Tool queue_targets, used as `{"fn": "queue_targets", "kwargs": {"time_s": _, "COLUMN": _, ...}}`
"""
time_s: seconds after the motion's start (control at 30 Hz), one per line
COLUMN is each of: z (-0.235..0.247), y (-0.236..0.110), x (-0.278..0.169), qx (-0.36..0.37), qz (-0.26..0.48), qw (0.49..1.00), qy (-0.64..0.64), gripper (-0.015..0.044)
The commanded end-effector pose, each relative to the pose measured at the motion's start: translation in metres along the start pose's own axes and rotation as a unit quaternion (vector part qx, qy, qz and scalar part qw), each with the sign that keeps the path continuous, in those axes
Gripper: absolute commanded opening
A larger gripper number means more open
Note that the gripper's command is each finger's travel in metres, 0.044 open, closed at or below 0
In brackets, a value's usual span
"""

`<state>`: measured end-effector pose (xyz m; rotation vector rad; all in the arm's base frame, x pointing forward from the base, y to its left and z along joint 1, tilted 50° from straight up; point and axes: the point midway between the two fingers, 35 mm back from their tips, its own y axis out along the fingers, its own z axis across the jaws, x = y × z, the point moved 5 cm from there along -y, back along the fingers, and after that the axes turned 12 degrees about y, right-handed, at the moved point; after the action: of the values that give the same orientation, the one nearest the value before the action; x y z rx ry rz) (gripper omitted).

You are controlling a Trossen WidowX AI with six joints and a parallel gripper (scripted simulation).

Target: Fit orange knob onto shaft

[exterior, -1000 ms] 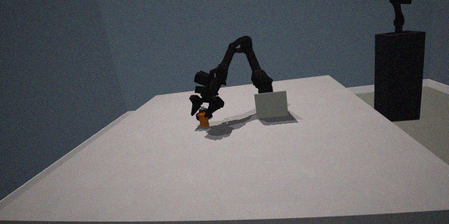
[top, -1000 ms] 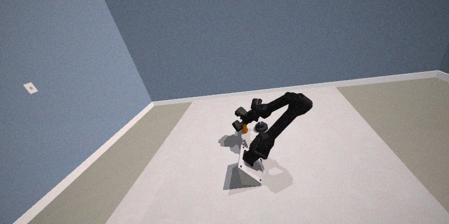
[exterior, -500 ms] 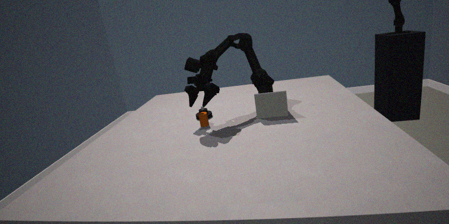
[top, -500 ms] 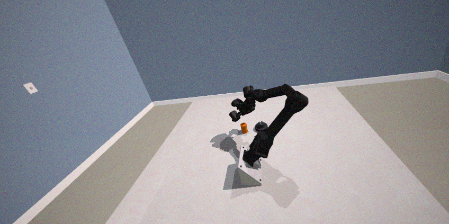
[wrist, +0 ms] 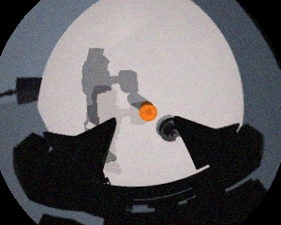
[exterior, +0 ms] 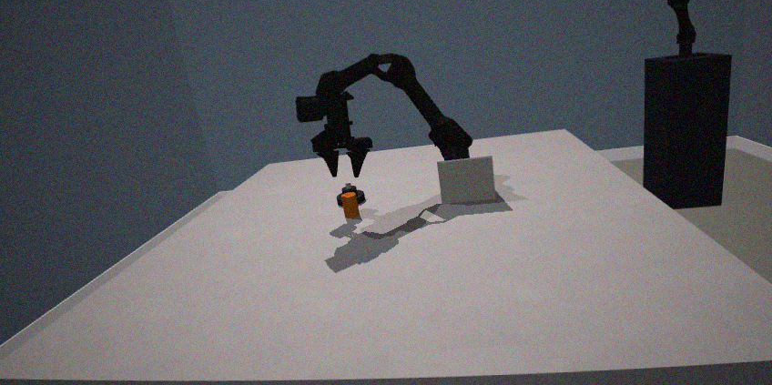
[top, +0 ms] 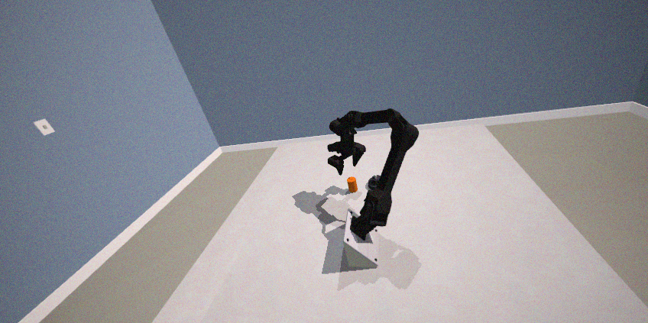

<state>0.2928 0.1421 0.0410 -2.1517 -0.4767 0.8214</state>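
The orange knob stands upright on the table, beside the pedestal and apart from it. Its underside with the hole is hidden. The dark round pedestal stands on the table; the arm partly covers it in the top view and a fingertip overlaps its edge in the wrist view. The silver shaft sticks up from its middle; its flat side cannot be made out. My gripper is wide open and empty, pointing down, above the knob and the pedestal.
The arm's pale wedge-shaped base stands on the white table. A black block with a second dark arm stands beyond the table's right edge in the exterior view. The arm's shadow lies beside the knob.
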Motion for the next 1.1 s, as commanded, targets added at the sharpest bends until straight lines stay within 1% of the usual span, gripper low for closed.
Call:
{"fn": "queue_targets", "kwargs": {"time_s": 0.0, "z": 0.0026, "y": -0.0128, "x": 0.0078, "qx": -0.058, "qz": 0.06, "qw": 0.997, "qy": -0.005, "gripper": 0.044}}
{"fn": "queue_targets", "kwargs": {"time_s": 0.33, "z": 0.0026, "y": -0.0128, "x": 0.0078, "qx": -0.058, "qz": 0.06, "qw": 0.997, "qy": 0.003, "gripper": 0.044}}
{"fn": "queue_targets", "kwargs": {"time_s": 0.37, "z": 0.0026, "y": -0.0128, "x": 0.0078, "qx": -0.06, "qz": 0.058, "qw": 0.996, "qy": 0.028, "gripper": 0.044}}
{"fn": "queue_targets", "kwargs": {"time_s": 0.47, "z": 0.0025, "y": -0.0125, "x": 0.0077, "qx": -0.067, "qz": 0.049, "qw": 0.982, "qy": 0.169, "gripper": 0.044}}
{"fn": "queue_targets", "kwargs": {"time_s": 0.57, "z": 0.0025, "y": -0.0122, "x": 0.0077, "qx": -0.074, "qz": 0.039, "qw": 0.946, "qy": 0.314, "gripper": 0.044}}
{"fn": "queue_targets", "kwargs": {"time_s": 0.63, "z": 0.0024, "y": -0.012, "x": 0.0077, "qx": -0.076, "qz": 0.034, "qw": 0.923, "qy": 0.376, "gripper": 0.044}}
{"fn": "queue_targets", "kwargs": {"time_s": 1.0, "z": 0.0039, "y": -0.0116, "x": 0.0104, "qx": -0.077, "qz": 0.033, "qw": 0.92, "qy": 0.384, "gripper": 0.044}}
{"fn": "queue_targets", "kwargs": {"time_s": 1.07, "z": 0.0028, "y": -0.004, "x": 0.0099, "qx": -0.077, "qz": 0.033, "qw": 0.92, "qy": 0.384, "gripper": 0.044}}
